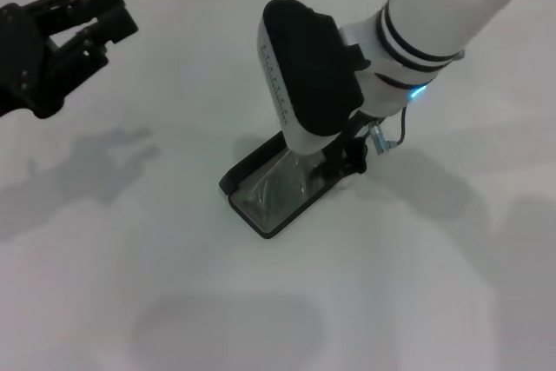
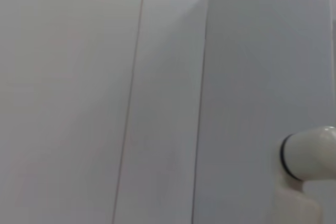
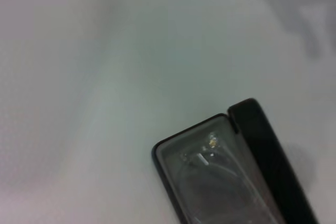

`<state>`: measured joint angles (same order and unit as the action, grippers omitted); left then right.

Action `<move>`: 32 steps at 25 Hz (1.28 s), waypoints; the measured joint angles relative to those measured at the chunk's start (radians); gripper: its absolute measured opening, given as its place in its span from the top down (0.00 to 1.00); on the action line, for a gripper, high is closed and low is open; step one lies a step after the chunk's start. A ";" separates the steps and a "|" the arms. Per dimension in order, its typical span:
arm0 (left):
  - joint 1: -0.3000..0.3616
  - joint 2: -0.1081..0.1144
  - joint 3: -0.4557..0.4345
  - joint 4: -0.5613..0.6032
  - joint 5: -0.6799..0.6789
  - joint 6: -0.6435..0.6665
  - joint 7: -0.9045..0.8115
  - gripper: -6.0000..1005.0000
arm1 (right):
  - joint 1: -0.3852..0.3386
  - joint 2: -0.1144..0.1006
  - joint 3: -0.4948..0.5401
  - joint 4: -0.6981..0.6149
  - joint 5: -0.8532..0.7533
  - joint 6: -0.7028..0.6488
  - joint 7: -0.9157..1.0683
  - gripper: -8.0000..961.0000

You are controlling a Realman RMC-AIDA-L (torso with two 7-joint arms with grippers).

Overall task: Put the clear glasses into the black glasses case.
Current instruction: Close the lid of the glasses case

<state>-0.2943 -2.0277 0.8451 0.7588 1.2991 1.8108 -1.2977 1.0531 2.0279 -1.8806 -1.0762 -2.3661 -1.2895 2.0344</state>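
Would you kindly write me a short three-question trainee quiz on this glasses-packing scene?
1. True or false: the slim matte black glasses case lies shut on the white table.
2. Which gripper is down at the case? A) left gripper B) right gripper
3. Fill in: the transparent plastic clear glasses lie ____ the case.

Key:
1. False; it is open.
2. B; the left one hangs over the table's far left.
3. Inside.

the clear glasses (image 1: 276, 187) lie in the black glasses case (image 1: 248, 169), mid-table (image 1: 130, 284), under the right arm (image 1: 373, 49).
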 joint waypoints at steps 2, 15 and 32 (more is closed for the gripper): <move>0.003 0.000 -0.006 0.000 0.000 0.002 0.000 0.68 | -0.024 0.000 0.021 -0.046 -0.009 -0.008 0.001 0.62; 0.006 0.002 -0.017 0.001 0.000 0.006 -0.002 0.68 | -0.226 -0.003 0.101 -0.263 -0.011 -0.005 -0.007 0.62; 0.014 0.003 -0.030 0.001 0.004 0.004 -0.002 0.68 | -0.560 -0.005 0.248 -0.360 0.379 0.167 -0.284 0.62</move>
<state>-0.2801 -2.0247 0.8146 0.7593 1.3032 1.8145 -1.2993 0.4934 2.0229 -1.6322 -1.4359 -1.9872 -1.1224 1.7504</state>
